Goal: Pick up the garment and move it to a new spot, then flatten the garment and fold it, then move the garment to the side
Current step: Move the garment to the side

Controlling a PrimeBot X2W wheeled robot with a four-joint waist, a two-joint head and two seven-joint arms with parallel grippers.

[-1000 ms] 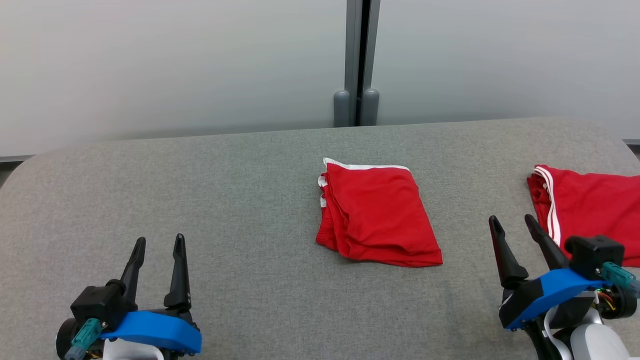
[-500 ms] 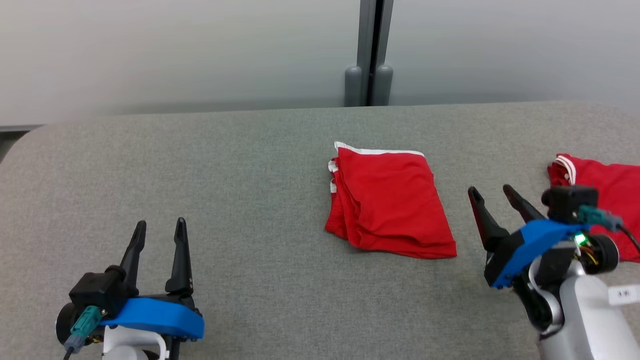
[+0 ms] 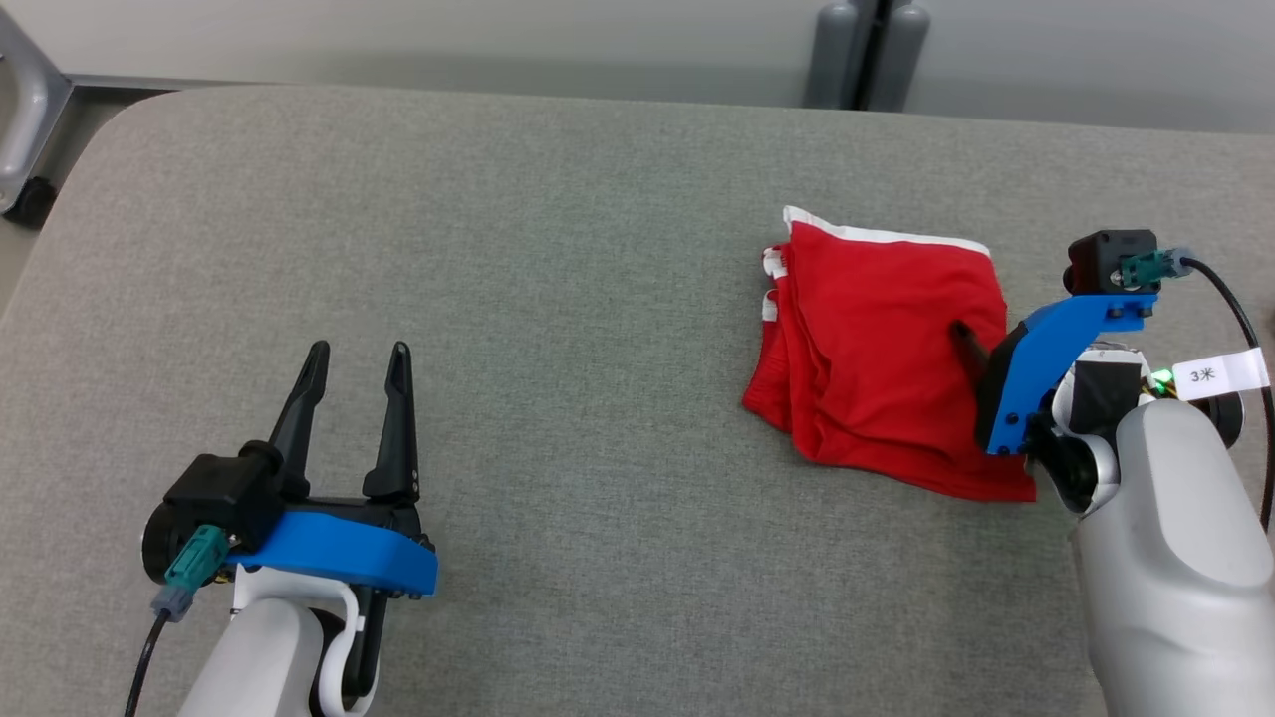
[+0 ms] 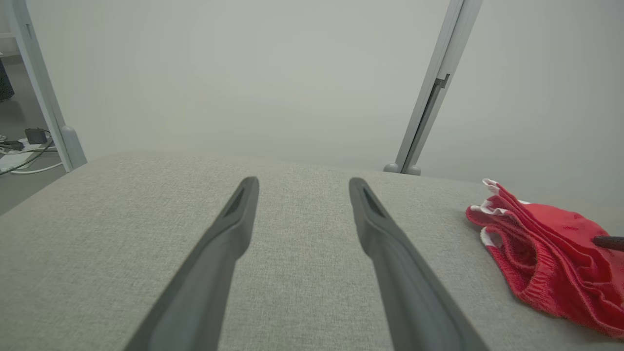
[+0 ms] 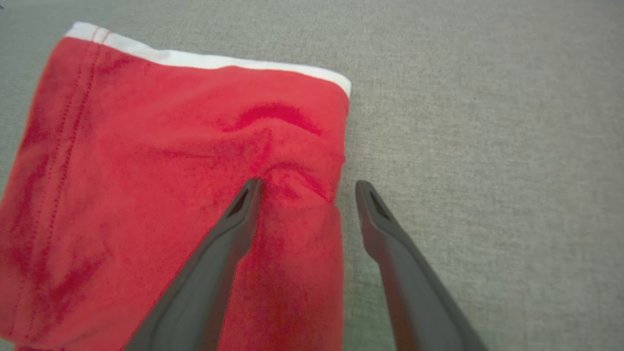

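- The red shorts [image 3: 877,349], folded into a rough rectangle with white trim along the far edge, lie flat on the grey fabric table [image 3: 558,249], right of centre.
- The right gripper [image 5: 307,186] is at the right edge of the shorts with its fingers spread wide and nothing held between them.
- One right fingertip [image 5: 251,187] sits at a small pucker in the red cloth. The other is over bare grey fabric just beside the edge of the shorts.
- The left gripper [image 3: 359,349] is at the near left, well apart from the shorts, with its fingers spread apart and empty over bare table.
- In the left wrist view the layered left side of the shorts shows a gathered waistband.
- A grey post [image 3: 877,50] stands behind the table's far edge.
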